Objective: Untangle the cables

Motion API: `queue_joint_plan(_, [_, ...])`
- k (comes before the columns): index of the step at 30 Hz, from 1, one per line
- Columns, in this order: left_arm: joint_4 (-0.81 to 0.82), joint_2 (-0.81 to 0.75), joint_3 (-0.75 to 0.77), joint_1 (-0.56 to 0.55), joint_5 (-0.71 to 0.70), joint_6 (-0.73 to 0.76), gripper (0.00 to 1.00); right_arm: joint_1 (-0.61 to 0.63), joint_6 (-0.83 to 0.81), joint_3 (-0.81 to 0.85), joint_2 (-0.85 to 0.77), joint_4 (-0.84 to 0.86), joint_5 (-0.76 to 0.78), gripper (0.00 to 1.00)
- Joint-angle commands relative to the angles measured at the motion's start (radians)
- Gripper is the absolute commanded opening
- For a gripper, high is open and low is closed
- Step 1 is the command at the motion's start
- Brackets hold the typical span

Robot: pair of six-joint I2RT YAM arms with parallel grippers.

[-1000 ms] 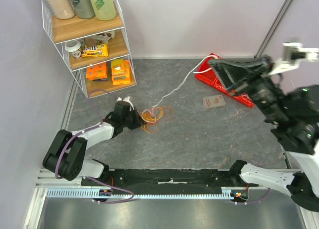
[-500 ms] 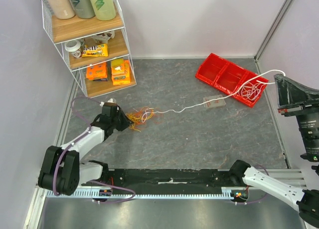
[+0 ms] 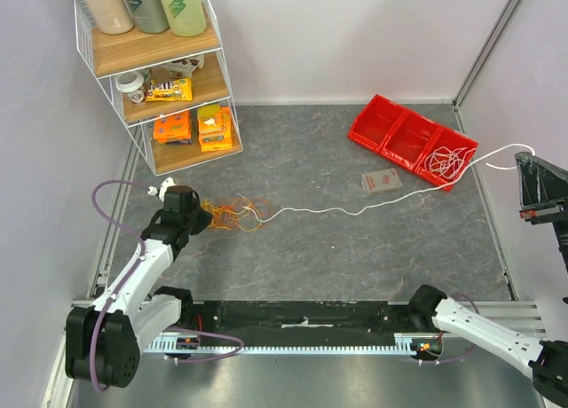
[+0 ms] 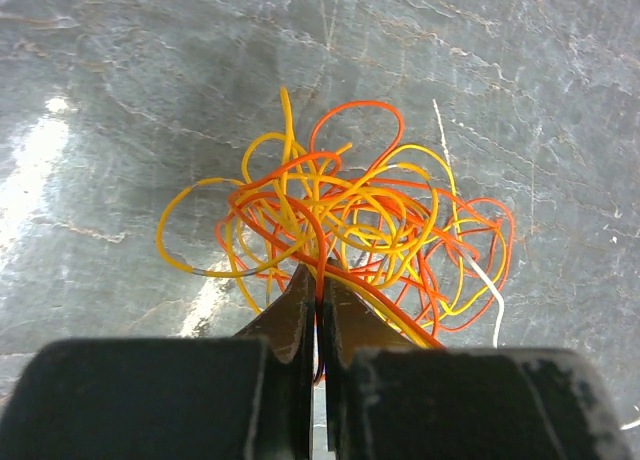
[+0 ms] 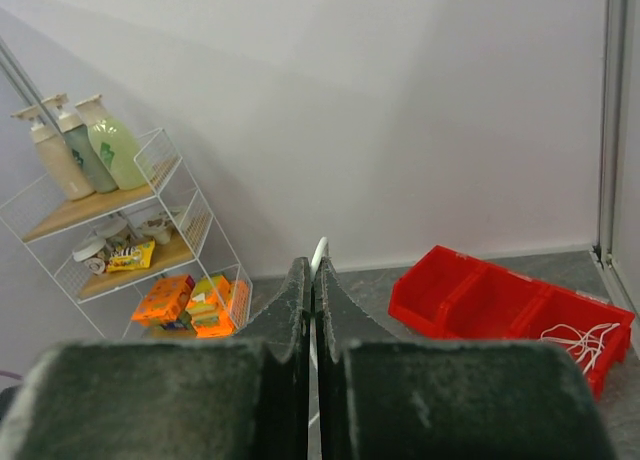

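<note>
The left end effector (image 3: 201, 219) (image 4: 318, 292) is pinched shut on orange and yellow strands at the near-left edge of the tangle of cables (image 3: 232, 215) (image 4: 350, 215), which lies on the grey worktop (image 3: 337, 266) at the left, just right of the fingers and near the foot of the wire shelf rack (image 3: 160, 71). The right end effector (image 3: 525, 164) (image 5: 312, 270) is also closed tight, gripping the white cable (image 3: 355, 210) (image 5: 318, 248) high at the far right edge. That cable runs from the tangle rightward, passes just on the near side of a small packet (image 3: 380, 180), and rises past the near corner of the red bin (image 3: 382, 124) (image 5: 470, 300), where a white coil (image 3: 444, 162) (image 5: 575, 338) lies in the right compartment.

Compared with a second ago, the left end effector has drawn back to the left, taking the tangle with it; the right end effector has swung from over the bin out to the right, and the white cable lies straighter.
</note>
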Motion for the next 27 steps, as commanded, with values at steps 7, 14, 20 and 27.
queue_joint_plan(7, [-0.068, -0.079, 0.047, 0.037, -0.118, 0.015, 0.02, 0.003, -0.054, 0.050, -0.004, -0.025, 0.021, 0.00])
queue_joint_plan(14, [-0.079, -0.111, 0.040, 0.068, -0.125, 0.011, 0.02, 0.003, -0.106, 0.282, 0.063, -0.165, -0.040, 0.00])
queue_joint_plan(20, [-0.096, -0.135, 0.047, 0.079, -0.151, 0.026, 0.02, 0.003, -0.109, 0.251, 0.043, -0.166, -0.022, 0.00])
queue_joint_plan(27, [-0.128, -0.157, 0.072, 0.089, -0.194, 0.044, 0.02, 0.003, -0.146, 0.247, 0.052, -0.176, 0.054, 0.00])
